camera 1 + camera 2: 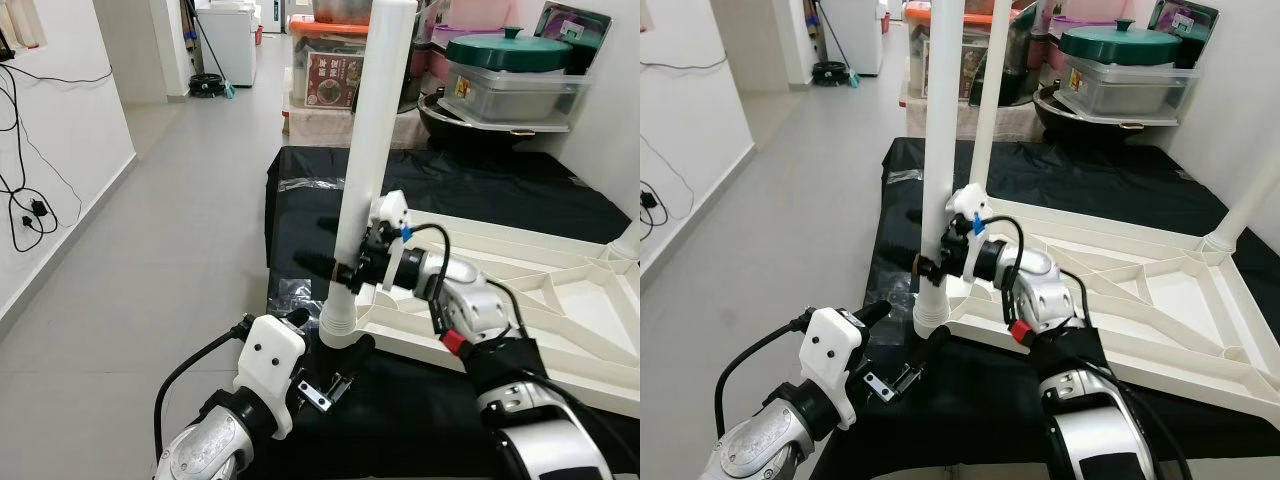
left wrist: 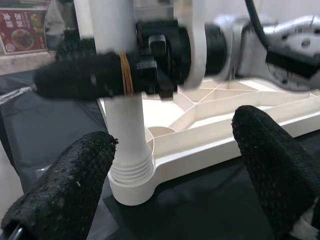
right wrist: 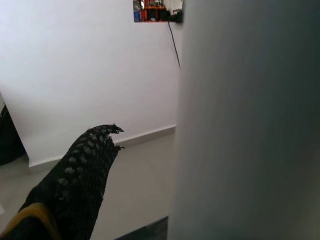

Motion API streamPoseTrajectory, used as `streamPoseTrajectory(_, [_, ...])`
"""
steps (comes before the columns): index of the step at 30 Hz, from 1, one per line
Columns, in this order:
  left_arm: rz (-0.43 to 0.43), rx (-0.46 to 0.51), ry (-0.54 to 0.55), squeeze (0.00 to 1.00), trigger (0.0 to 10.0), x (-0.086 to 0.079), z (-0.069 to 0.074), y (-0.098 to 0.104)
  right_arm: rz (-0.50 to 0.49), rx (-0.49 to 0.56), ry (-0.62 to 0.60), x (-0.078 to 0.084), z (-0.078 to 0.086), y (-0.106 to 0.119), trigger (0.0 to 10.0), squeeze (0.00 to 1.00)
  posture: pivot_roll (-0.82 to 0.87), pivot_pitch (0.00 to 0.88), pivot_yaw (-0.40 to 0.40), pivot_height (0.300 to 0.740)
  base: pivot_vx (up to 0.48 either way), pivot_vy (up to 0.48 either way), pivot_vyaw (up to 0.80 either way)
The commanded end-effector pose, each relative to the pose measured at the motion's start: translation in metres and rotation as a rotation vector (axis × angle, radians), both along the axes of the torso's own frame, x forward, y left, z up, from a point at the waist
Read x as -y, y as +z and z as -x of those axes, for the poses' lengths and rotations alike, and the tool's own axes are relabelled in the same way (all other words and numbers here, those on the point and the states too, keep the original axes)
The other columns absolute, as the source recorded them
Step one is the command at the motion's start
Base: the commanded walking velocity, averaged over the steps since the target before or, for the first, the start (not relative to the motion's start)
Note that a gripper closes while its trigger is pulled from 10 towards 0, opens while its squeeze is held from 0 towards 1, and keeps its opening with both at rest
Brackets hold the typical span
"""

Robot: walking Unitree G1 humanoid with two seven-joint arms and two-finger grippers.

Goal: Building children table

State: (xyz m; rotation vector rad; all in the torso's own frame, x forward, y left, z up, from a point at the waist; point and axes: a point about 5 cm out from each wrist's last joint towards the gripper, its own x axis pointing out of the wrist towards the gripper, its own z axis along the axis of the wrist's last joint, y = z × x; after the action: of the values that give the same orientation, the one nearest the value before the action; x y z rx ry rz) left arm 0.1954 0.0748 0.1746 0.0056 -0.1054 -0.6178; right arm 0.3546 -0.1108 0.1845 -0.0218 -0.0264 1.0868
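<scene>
Step in hand, as I judge it: seating a leg [image 1: 372,150] into the corner socket [image 1: 340,333] of the upturned tabletop [image 1: 560,300], which lies on a black sheet [image 1: 480,190] on a table.

Right claw [image 1: 335,268] is closed around the leg partway up, well above its ribbed end; the leg stands nearly upright, leaning slightly, with that end in the socket at the tabletop's near-left corner. Right wrist view: 1 black finger [image 3: 75,185] beside the white tube.

Left claw [image 2: 172,165] is wide open, holding nothing, its 2 fingers either side of the socket but apart from it.

Another leg [image 1: 1255,190] stands at the far-right corner.

Next move, likely: press or twist the leg fully home, the left claw steadying the corner so the tabletop does not slide on the sheet. Whether the leg is fully seated, cannot tell.

Containers: behind the sheet, a clear tub [image 1: 515,95] with a green lid [image 1: 510,50]; contents not legible. A clear box [image 1: 330,70] with an orange lid holds a printed package.
</scene>
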Motion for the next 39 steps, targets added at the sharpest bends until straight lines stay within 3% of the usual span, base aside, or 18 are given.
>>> streamPoseTrajectory(1, [-0.003, -0.006, 0.005, 0.00, 10.0, 0.000, 0.001, 0.000, 0.013, 0.003, 0.013, -0.005, 0.001, -0.003, 10.0, 0.00, 0.13, 0.000, -0.078, 0.740, 0.000, 0.000, 0.00])
streamPoseTrajectory(6, [-0.003, 0.000, 0.014, 0.00, 10.0, -0.001, 0.000, 0.001, 0.004, -0.018, 0.005, -0.005, 0.002, -0.009, 10.0, 0.00, 0.13, 0.000, -0.082, 0.740, 0.000, 0.000, 0.00])
streamPoseTrajectory(7, [-0.002, 0.005, 0.019, 0.00, 10.0, -0.001, -0.001, 0.002, -0.006, -0.027, -0.008, -0.004, 0.001, -0.011, 4.2, 0.00, 0.12, 0.000, -0.078, 0.740, 0.000, 0.000, 0.00])
streamPoseTrajectory(8, [-0.002, 0.005, 0.019, 0.00, 10.0, -0.001, -0.001, 0.002, -0.006, -0.027, -0.008, -0.004, 0.001, -0.011, 4.2, 0.00, 0.12, 0.000, -0.078, 0.740, 0.000, 0.000, 0.00])
streamPoseTrajectory(9, [-0.001, 0.011, 0.027, 0.00, 10.0, -0.002, -0.002, 0.003, -0.020, -0.028, -0.038, -0.004, -0.002, -0.011, 0.0, 0.00, 0.13, 0.000, -0.085, 0.740, 0.000, 0.000, 0.00])
streamPoseTrajectory(16, [-0.001, 0.027, 0.063, 0.00, 10.0, -0.006, -0.004, 0.007, -0.006, -0.009, -0.108, -0.006, -0.005, -0.017, 0.0, 0.00, 0.13, 0.000, -0.087, 0.740, 0.000, 0.000, 0.00])
streamPoseTrajectory(20, [0.009, 0.045, 0.111, 0.00, 10.0, -0.012, -0.008, 0.011, 0.000, -0.004, -0.288, -0.001, -0.010, -0.023, 0.0, 0.00, 0.13, 0.000, -0.085, 0.740, 0.000, 0.000, 0.00])
streamPoseTrajectory(22, [0.009, 0.045, 0.111, 0.00, 10.0, -0.012, -0.008, 0.011, 0.000, -0.004, -0.288, -0.001, -0.010, -0.023, 0.0, 0.00, 0.13, 0.000, -0.085, 0.740, 0.000, 0.000, 0.00])
streamPoseTrajectory(25, [0.011, 0.060, 0.137, 0.00, 10.0, -0.014, -0.010, 0.015, 0.010, -0.037, -1.042, 0.040, -0.018, -0.028, 0.0, 0.00, 0.12, 0.000, -0.083, 0.740, 0.000, 0.000, 0.00])
streamPoseTrajectory(26, [0.011, 0.060, 0.137, 0.00, 10.0, -0.014, -0.010, 0.015, 0.010, -0.037, -1.042, 0.040, -0.018, -0.028, 0.0, 0.00, 0.12, 0.000, -0.083, 0.740, 0.000, 0.000, 0.00])
streamPoseTrajectory(28, [0.013, 0.056, 0.139, 0.00, 10.0, -0.014, -0.010, 0.014, 0.004, -0.035, -1.329, 0.054, -0.008, -0.029, 0.0, 0.00, 0.12, 0.000, -0.086, 0.740, 0.000, 0.000, 0.00])
streamPoseTrajectory(30, [0.011, 0.055, 0.140, 0.00, 10.0, -0.012, -0.010, 0.013, -0.043, -0.050, -1.425, 0.049, 0.003, -0.028, 0.0, 0.00, 0.13, 0.001, -0.088, 0.740, 0.000, 0.000, 0.00])
streamPoseTrajectory(34, [0.013, 0.054, 0.139, 0.00, 10.0, -0.011, -0.010, 0.013, -0.085, -0.100, -1.432, 0.038, 0.007, -0.029, 0.0, 0.00, 0.13, 0.000, -0.089, 0.740, 0.000, 0.000, 0.00])
streamPoseTrajectory(35, [0.019, 0.049, 0.138, 0.00, 10.0, -0.011, -0.010, 0.012, -0.134, -0.070, -1.350, 0.026, 0.005, -0.024, 1.7, 0.00, 0.13, 0.002, -0.085, 0.740, 0.000, 0.000, 0.00])
streamPoseTrajectory(36, [0.019, 0.049, 0.138, 0.00, 10.0, -0.011, -0.010, 0.012, -0.134, -0.070, -1.350, 0.026, 0.005, -0.024, 1.7, 0.00, 0.13, 0.002, -0.085, 0.740, 0.000, 0.000, 0.00])
streamPoseTrajectory(37, [0.020, 0.047, 0.136, 0.00, 10.0, -0.010, -0.010, 0.012, -0.156, -0.037, -1.264, 0.017, 0.002, -0.020, 10.0, 0.00, 0.12, 0.001, -0.087, 0.740, 0.000, 0.000, 0.00])
streamPoseTrajectory(38, [0.020, 0.045, 0.135, 0.00, 10.0, -0.010, -0.010, 0.012, -0.168, -0.014, -1.211, 0.011, 0.001, -0.017, 10.0, 1.00, 0.12, 0.001, -0.087, 0.740, 0.000, 0.000, 0.00])
streamPoseTrajectory(39, [0.020, 0.045, 0.135, 0.00, 10.0, -0.010, -0.010, 0.012, -0.168, -0.014, -1.211, 0.011, 0.001, -0.017, 10.0, 1.00, 0.12, 0.001, -0.087, 0.740, 0.000, 0.000, 0.00])
